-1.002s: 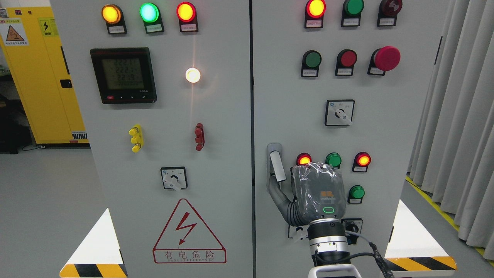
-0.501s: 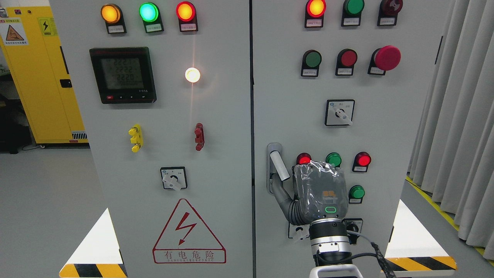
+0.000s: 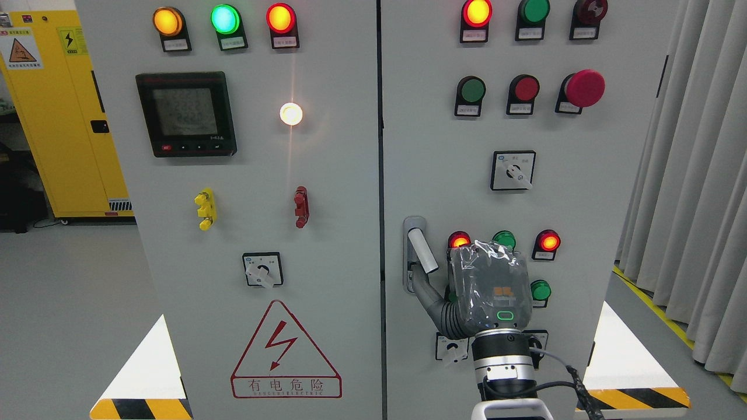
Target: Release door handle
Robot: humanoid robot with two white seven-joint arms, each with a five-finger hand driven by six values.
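Low on the right cabinet door [image 3: 583,175], near its left edge, sits the door handle [image 3: 421,249], a grey lever tilted slightly with its lower end leaning right, mounted on a tall oval plate. Just below and right of the door handle is the right robot hand [image 3: 489,289], wrapped in clear plastic, its back toward the camera and its arm rising from the bottom edge. One grey finger [image 3: 429,297] reaches up and left to the foot of the door handle, its tip at or touching the lower end of the lever; the other fingers are hidden behind the palm, so whether the robot hand is spread or curled cannot be told. Right of the door handle, a lit red lamp [image 3: 460,240], a green button [image 3: 504,238] and another lit red lamp [image 3: 548,241] stand in a row, the green one partly covered by the robot hand. Left of the door handle, across the seam, the left cabinet door [image 3: 338,233] carries a red lightning warning triangle [image 3: 286,350].
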